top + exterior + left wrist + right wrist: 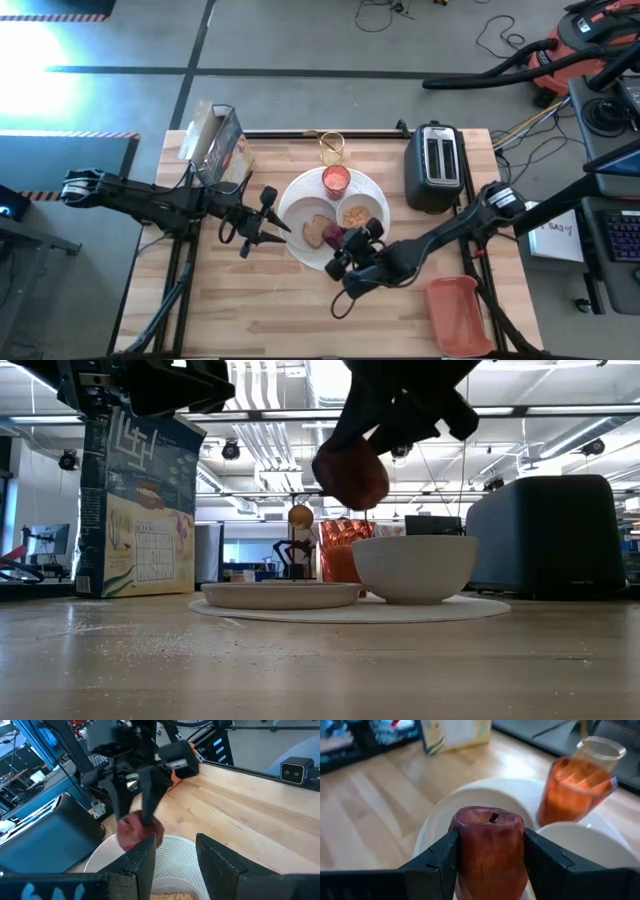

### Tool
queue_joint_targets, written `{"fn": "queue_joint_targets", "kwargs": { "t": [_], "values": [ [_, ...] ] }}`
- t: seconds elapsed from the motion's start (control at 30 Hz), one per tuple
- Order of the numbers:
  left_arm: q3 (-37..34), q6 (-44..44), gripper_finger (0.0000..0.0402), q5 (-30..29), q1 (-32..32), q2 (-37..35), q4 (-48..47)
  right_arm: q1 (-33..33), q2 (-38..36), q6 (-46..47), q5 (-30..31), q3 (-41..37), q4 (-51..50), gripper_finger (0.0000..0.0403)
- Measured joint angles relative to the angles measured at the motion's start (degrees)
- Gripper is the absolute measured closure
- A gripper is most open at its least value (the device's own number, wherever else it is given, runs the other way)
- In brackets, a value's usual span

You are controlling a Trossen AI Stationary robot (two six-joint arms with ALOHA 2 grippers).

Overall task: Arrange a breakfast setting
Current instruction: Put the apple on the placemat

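A large round white plate (pixel 300 195) lies mid-table with a brown toast slice (pixel 318 232), a small white bowl (pixel 355 213) and a red cup (pixel 336 180) on it. A clear glass (pixel 332 148) stands just behind it. My right gripper (pixel 342 246) reaches in from the right and is shut on a small red fruit (pixel 490 835) above the plate's near part. My left gripper (pixel 272 218) waits at the plate's left edge, open with nothing between its fingers (pixel 145 865). My right gripper pinches the red fruit between its two fingers, one on each side (pixel 465 845). The stem dimple (pixel 493 817) faces up, toward the wrist. The fingers slant down from the table's near right. The fruit (pixel 350 472) hangs clear, higher than the bowl (pixel 415 568).
A cereal box (pixel 218 145) stands at the far left of the table and a dark toaster (pixel 435 165) at the far right. An orange tray (pixel 460 310) lies at the near right corner. Bare wood runs along the near edge.
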Motion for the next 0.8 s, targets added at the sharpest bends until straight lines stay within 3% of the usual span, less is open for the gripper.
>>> {"fn": "queue_joint_targets", "kwargs": {
  "t": [0.27,0.6,0.8],
  "values": [
    [0.0,-0.6,0.0277,0.0,0.0,0.0,-0.1,0.0,0.6,1.7,-6.5,-0.4,-0.3,0.023],
    [0.0,-0.6,0.0277,0.0,0.0,0.0,-0.2,-0.5,3.0,2.5,-19.3,-1.1,-2.1,0.023],
    [0.0,-0.6,0.0277,0.0,0.0,0.0,-0.1,-1.9,4.7,4.9,-21.9,-1.1,-4.5,0.0228]
  ]
}}
